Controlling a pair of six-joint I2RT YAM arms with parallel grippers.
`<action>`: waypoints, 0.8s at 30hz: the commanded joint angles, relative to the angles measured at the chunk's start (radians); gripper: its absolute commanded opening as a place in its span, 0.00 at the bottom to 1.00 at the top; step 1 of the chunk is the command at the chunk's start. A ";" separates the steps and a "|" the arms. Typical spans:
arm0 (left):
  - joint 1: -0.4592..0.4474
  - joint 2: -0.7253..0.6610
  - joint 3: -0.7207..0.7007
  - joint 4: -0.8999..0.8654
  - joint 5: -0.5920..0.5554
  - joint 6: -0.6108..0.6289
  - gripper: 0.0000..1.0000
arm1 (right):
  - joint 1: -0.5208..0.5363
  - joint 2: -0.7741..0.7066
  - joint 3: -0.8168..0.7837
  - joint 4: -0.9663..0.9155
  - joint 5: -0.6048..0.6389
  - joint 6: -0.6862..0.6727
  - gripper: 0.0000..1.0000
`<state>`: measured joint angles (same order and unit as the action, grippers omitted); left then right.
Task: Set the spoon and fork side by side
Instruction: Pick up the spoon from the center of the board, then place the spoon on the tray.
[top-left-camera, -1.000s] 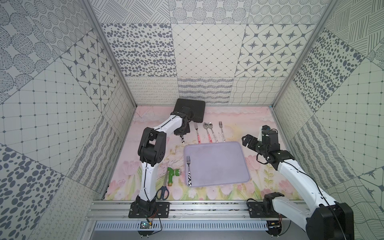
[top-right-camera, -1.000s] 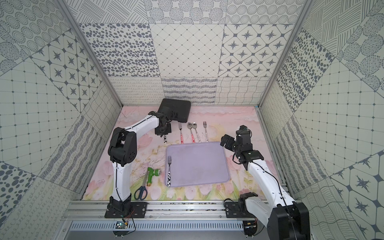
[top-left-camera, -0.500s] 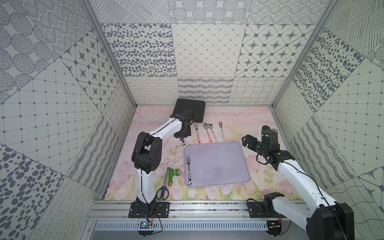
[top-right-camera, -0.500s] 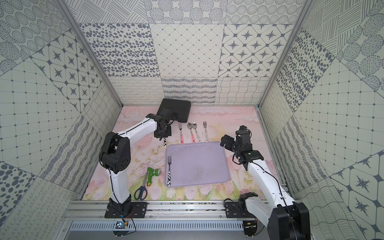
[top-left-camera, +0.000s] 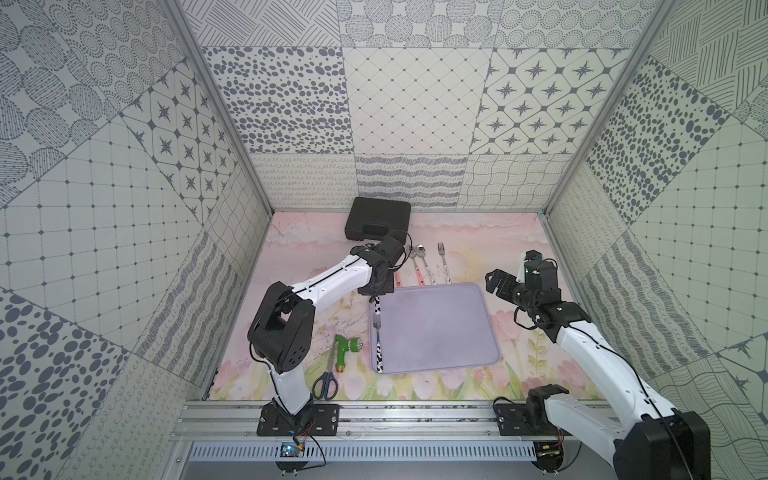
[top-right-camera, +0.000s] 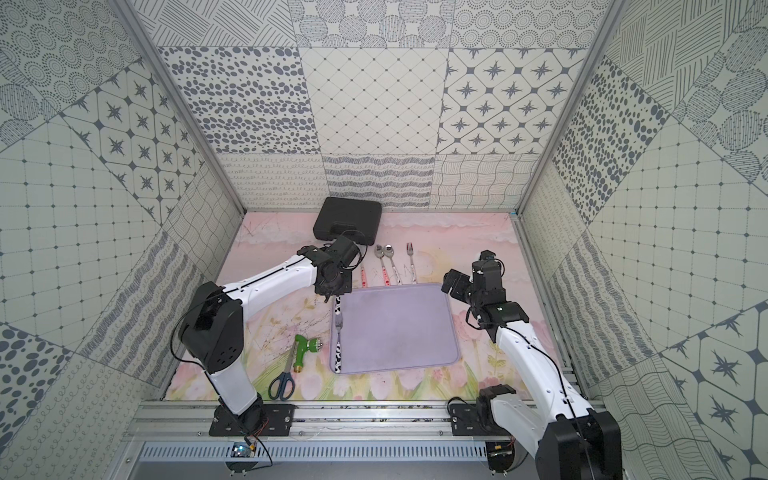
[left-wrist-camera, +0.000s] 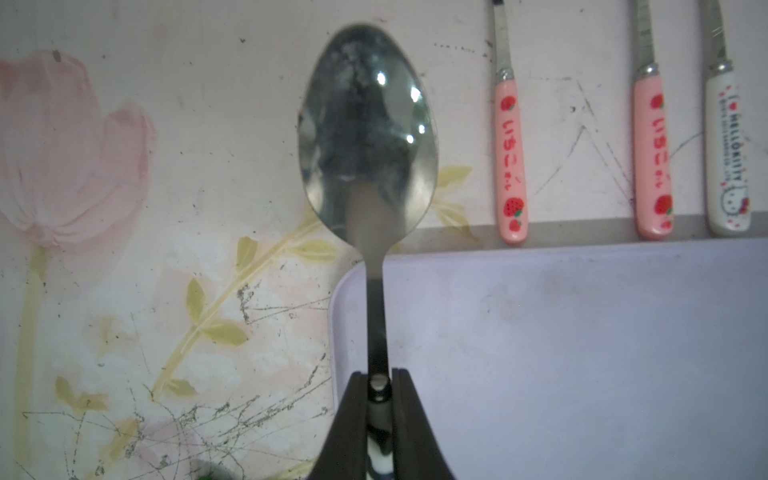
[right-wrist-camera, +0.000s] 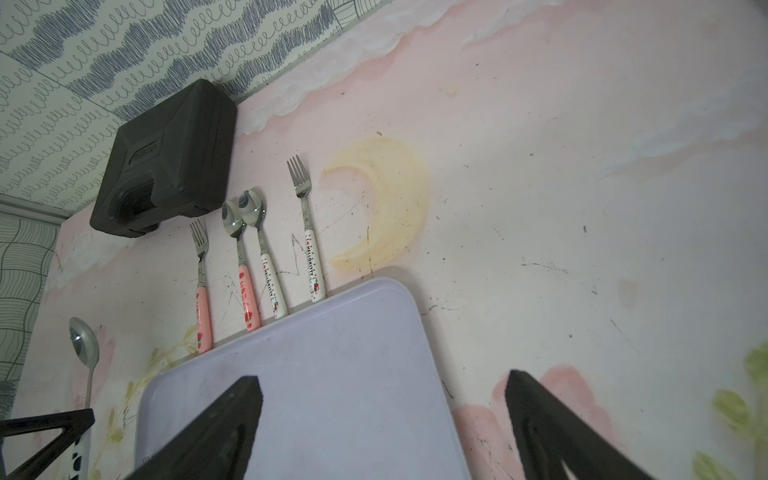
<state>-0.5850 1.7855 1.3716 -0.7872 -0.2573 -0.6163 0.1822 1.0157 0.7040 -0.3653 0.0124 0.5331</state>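
Spoon (left-wrist-camera: 368, 137) clamped in the left gripper (left-wrist-camera: 378, 382) at the lavender tray's (top-left-camera: 436, 332) far left corner.
The cow-patterned handle is pinched tight between the jaws, and the bowl is held out over the flowered mat (top-left-camera: 291, 249). The matching fork (top-left-camera: 378, 345) is seen lying along the tray's left edge, nearer the base. The right gripper (right-wrist-camera: 382, 399) is spread wide and empty by the far right corner.

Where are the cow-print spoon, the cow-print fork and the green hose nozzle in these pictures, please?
cow-print spoon (left-wrist-camera: 368, 133), left wrist view, on its bowl.
cow-print fork (top-left-camera: 378, 357), in a top view, on its patterned handle.
green hose nozzle (top-left-camera: 341, 353), in a top view, on its green body.
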 joint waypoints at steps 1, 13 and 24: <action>-0.061 -0.072 -0.077 0.010 -0.027 -0.110 0.00 | 0.004 -0.020 -0.003 0.009 0.023 -0.021 0.97; -0.254 -0.108 -0.192 0.039 -0.040 -0.261 0.00 | 0.003 -0.020 -0.003 0.008 0.031 -0.025 0.97; -0.390 -0.081 -0.206 0.000 -0.100 -0.389 0.00 | 0.003 -0.034 -0.009 0.004 0.036 -0.025 0.97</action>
<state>-0.9340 1.7008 1.1782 -0.7677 -0.2981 -0.8955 0.1822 0.9989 0.7040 -0.3683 0.0349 0.5198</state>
